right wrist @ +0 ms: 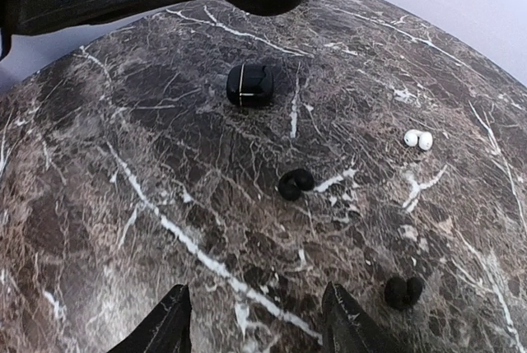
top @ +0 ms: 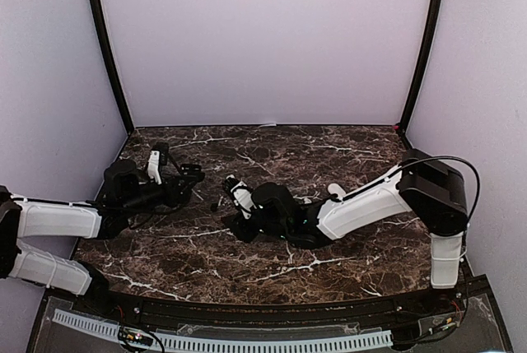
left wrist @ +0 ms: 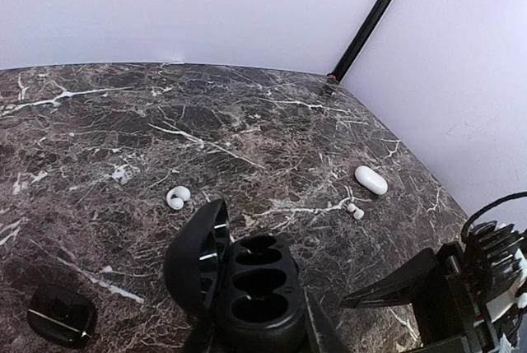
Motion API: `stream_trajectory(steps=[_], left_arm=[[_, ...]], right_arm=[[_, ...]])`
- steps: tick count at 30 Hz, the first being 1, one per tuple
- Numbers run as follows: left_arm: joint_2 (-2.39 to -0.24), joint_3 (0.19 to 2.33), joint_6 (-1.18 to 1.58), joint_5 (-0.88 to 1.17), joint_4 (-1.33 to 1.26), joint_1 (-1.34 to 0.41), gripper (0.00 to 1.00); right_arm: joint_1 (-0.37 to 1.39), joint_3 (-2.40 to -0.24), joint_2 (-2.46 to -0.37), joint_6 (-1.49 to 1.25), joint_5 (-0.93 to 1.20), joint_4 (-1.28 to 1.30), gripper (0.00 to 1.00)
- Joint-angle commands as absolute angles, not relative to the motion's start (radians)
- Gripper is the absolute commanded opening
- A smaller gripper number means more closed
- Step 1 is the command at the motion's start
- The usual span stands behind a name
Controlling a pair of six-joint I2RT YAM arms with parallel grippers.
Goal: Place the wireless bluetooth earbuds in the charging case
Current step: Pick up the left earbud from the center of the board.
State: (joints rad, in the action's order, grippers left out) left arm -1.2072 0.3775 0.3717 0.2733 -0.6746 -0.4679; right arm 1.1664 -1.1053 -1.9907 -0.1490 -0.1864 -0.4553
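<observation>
- Our left arm lies low, reaching in from 9 o'clock. Our right arm stretches from 3 o'clock to mid-tabletop, wrist dipped.
- Only the left wrist view shows the charging case open, lid swung to 9 o'clock, with a white case at 2 o'clock.
- Left pincer — clamped narrow on the charging case.
- Right pincer — jaws partly apart, holding nothing. One black earbud lies at 12 o'clock and a second black earbud at 3 o'clock.
</observation>
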Motion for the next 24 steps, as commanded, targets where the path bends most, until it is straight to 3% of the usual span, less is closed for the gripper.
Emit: stream_trajectory(steps=[1, 5, 17, 24], left_arm=[[-1.142, 0.371, 0.394, 0.216, -0.652, -0.44, 0.21], [-1.091, 0.351, 0.378, 0.172, -0.653, -0.43, 0.21], [-0.999, 0.285, 0.341, 0.102, -0.702, -0.429, 0.21], [-0.966, 0.254, 0.326, 0.074, -0.715, -0.429, 0.2]], right_arm=[[1.181, -1.239, -2.091, -0.175, -0.283, -0.467, 0.58], [1.182, -1.336, -2.184, -0.152, -0.313, -0.45, 0.63], [1.175, -1.658, -2.439, -0.086, -0.39, -0.27, 0.64], [1.151, -1.706, -2.489, -0.147, -0.392, -0.243, 0.63]])
